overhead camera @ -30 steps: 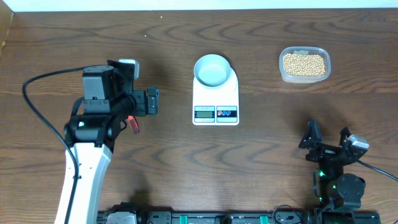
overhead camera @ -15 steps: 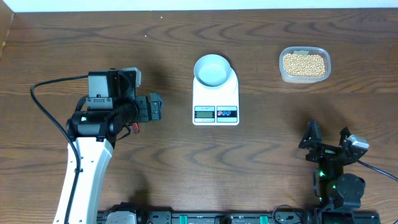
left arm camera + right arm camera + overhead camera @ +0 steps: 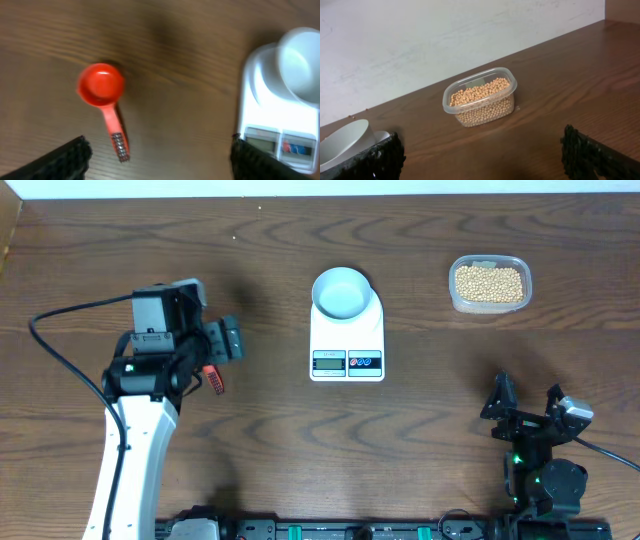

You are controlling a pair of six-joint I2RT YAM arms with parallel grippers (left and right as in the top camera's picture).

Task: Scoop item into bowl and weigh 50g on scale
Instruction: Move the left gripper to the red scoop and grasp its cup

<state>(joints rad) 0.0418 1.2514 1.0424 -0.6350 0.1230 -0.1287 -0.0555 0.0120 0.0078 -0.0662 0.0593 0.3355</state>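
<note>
One view, left wrist, shows red scoop (image 3: 102, 90) whole, apart from scale (image 3: 255, 107).

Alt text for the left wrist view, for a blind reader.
A red scoop lies on the table, handle toward the camera. At right, a white scale carries an empty bowl; the left gripper's open fingers fill the bottom corners.

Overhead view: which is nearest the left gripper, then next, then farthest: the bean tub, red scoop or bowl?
1. Red scoop, just beside the left gripper.
2. Bowl, on the scale, mid-table.
3. Bean tub, far right.
</note>
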